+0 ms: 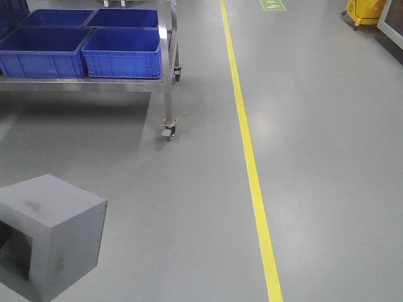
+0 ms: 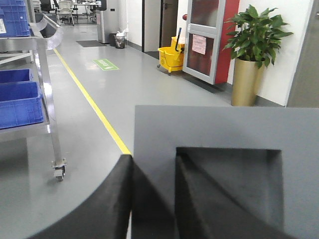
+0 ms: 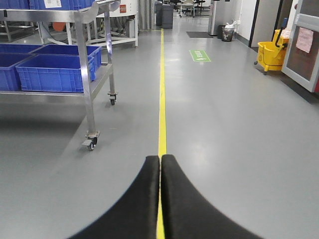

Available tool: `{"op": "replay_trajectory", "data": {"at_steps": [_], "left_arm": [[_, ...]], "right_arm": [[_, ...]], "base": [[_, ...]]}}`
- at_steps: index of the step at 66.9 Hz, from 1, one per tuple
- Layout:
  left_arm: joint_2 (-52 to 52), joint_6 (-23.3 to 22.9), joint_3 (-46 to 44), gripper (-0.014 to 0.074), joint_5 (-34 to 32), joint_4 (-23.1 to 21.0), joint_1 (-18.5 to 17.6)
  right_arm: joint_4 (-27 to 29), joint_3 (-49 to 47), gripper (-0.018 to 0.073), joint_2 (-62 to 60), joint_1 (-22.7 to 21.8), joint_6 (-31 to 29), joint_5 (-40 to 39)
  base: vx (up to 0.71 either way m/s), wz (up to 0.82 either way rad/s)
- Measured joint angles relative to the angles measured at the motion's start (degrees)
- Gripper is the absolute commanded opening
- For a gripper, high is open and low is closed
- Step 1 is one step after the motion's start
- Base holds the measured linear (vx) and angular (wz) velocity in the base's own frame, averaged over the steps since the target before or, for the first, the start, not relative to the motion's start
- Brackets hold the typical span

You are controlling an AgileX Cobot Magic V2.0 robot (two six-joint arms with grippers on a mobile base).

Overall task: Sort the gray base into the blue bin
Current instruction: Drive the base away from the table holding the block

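**Desk:** What does the left pincer have?

**Operator:** My left gripper (image 2: pixel 153 157) is clamped on the gray base (image 2: pixel 224 124). Its jaws are parted only by the thickness of one wall. One black finger lies against the block's outer side and the other sits inside the square recess. My right gripper (image 3: pixel 160 162) is closed on nothing, its two fingers pressed flat together above the yellow floor line (image 3: pixel 161 99).

**Desk:** Where is the block, and which way does it face?

**Operator:** It is over the gray floor (image 1: pixel 315 157), left of the yellow line. It is well apart from the steel cart (image 1: pixel 75 85), on the near side of the cart's front-right leg. Blue bins (image 1: pixel 123 53) stand on the cart's shelf, one at its front-right corner. The recessed face points back at the left wrist camera. In the front view it faces left and toward me, with a plain side turned right. The block looks about as deep as it is wide, so I can name no long axis.

**Desk:** Anything you can't make out?

**Operator:** The front view cuts the block at the left and bottom edges, so I cannot tell whether it touches the floor. In the wrist view its right and lower parts run out of frame, and the back of the recess is in shadow. I cannot tell which bin is the target.
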Motion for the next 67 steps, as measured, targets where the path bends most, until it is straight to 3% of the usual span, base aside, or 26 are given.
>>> {"op": "replay_trajectory", "data": {"at_steps": [67], "left_arm": [[0.00, 0.05, 0.00, -0.0007, 0.00, 0.00, 0.00]], "right_arm": [[0.00, 0.00, -0.0005, 0.00, 0.00, 0.00, 0.00]], "base": [[0.42, 0.04]]}}
